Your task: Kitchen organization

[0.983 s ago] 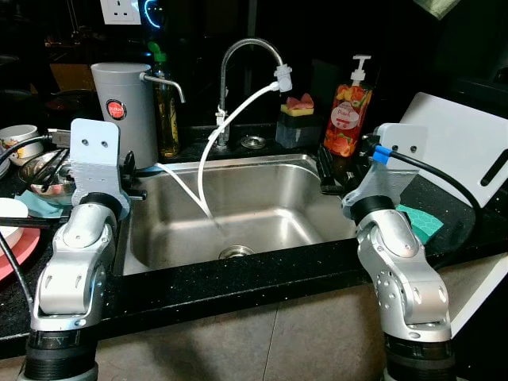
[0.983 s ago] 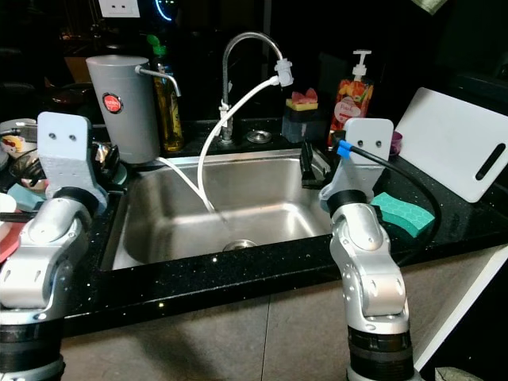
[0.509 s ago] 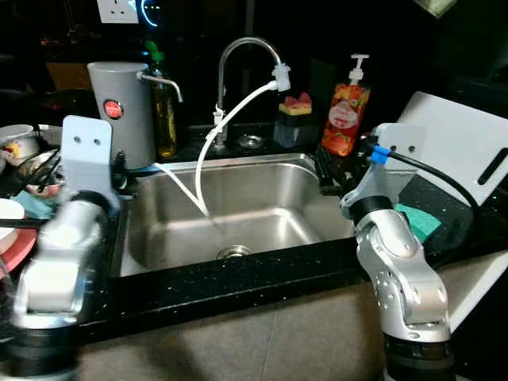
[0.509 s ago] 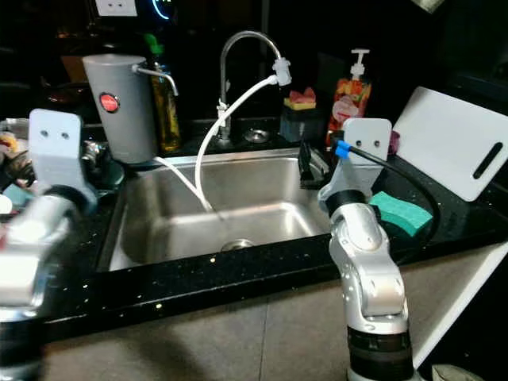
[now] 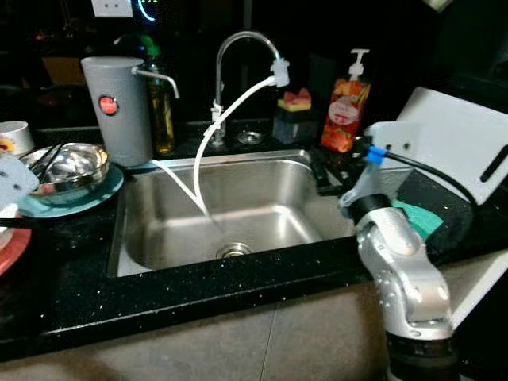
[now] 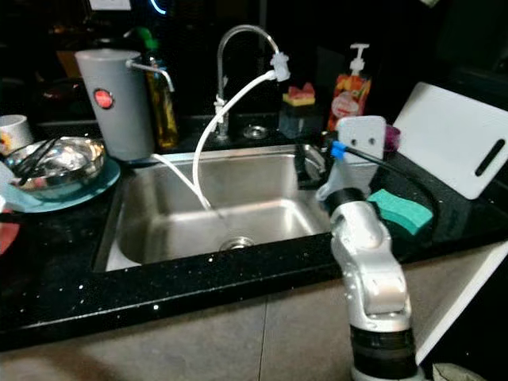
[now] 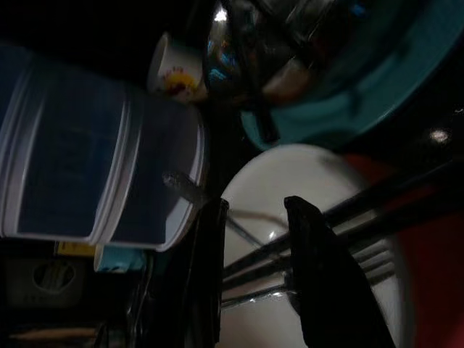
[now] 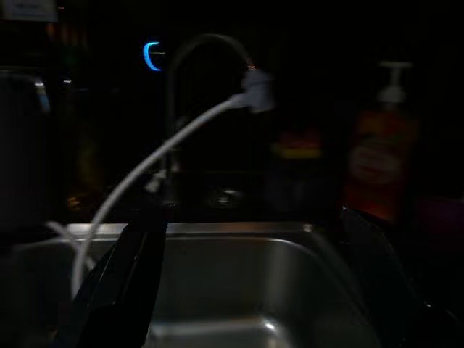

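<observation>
Now our left gripper point(image 7: 254, 239) hangs with fingers parted over chopsticks point(image 7: 348, 210) on a white bowl point(image 7: 319, 304), far left of the sink point(image 5: 238, 198); our right gripper point(image 8: 246, 290) gapes wide at its right rim.

Right arm point(image 5: 397, 254) raised, forearm upright, fingers point(image 8: 138, 268) spread wide. Left gripper point(image 7: 254, 268) fingers slightly parted.

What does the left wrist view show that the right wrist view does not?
Left wrist view: left gripper above a white bowl bearing utensils, beside a teal plate and cup. Right wrist view: right gripper facing the sink, faucet, hose, soap bottle. Shared: two black fingers, spread open.
</observation>
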### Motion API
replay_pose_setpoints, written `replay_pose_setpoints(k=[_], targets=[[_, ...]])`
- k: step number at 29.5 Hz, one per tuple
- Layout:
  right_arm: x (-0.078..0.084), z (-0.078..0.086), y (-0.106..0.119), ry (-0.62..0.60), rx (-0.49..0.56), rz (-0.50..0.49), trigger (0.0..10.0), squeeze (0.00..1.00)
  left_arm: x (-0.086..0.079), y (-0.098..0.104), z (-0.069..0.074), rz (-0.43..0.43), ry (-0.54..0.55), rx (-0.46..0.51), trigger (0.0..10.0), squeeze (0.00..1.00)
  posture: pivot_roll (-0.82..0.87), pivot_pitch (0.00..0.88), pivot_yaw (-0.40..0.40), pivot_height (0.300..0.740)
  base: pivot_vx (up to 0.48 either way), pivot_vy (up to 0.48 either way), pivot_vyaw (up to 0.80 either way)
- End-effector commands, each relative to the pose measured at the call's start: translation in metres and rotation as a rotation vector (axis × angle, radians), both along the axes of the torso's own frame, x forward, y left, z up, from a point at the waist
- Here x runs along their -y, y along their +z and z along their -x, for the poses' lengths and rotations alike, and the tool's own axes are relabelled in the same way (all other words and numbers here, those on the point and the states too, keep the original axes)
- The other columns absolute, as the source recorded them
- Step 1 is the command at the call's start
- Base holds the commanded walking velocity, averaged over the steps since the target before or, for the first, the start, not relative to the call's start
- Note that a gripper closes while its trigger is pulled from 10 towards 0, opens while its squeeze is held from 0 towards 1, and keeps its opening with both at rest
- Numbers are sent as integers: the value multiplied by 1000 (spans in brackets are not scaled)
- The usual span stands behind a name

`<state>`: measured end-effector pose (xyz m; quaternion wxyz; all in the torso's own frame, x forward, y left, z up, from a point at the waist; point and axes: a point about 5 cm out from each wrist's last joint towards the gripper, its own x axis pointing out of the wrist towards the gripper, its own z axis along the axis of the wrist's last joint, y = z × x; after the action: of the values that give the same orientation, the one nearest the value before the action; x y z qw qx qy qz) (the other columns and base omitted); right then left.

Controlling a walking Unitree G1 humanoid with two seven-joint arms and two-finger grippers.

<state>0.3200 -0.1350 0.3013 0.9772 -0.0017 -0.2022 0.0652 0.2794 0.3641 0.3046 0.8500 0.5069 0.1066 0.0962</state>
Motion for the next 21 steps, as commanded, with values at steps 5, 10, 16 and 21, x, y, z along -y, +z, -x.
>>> replay_pose_setpoints(k=[5, 10, 16, 21], targets=[[1, 1, 1, 0, 14, -17, 10000, 0, -5, 14, -10, 236, 26, 179, 10000, 0, 131, 40, -63, 740, 0, 0, 0], [2, 1, 0, -4, 13, -21, 10000, 0, 6, 12, -26, 480, -14, 287, 10000, 0, 129, 33, -68, 740, 0, 0, 0], [-14, 0, 9, 84, 63, 70, 10000, 0, 17, 11, -65, 722, 2, 310, 10000, 0, 136, 32, -88, 740, 0, 0, 0], [-24, 2, 16, 129, 98, 103, 10000, 0, 14, 23, -75, 734, 22, 313, 10000, 0, 136, 34, -77, 740, 0, 0, 0]])
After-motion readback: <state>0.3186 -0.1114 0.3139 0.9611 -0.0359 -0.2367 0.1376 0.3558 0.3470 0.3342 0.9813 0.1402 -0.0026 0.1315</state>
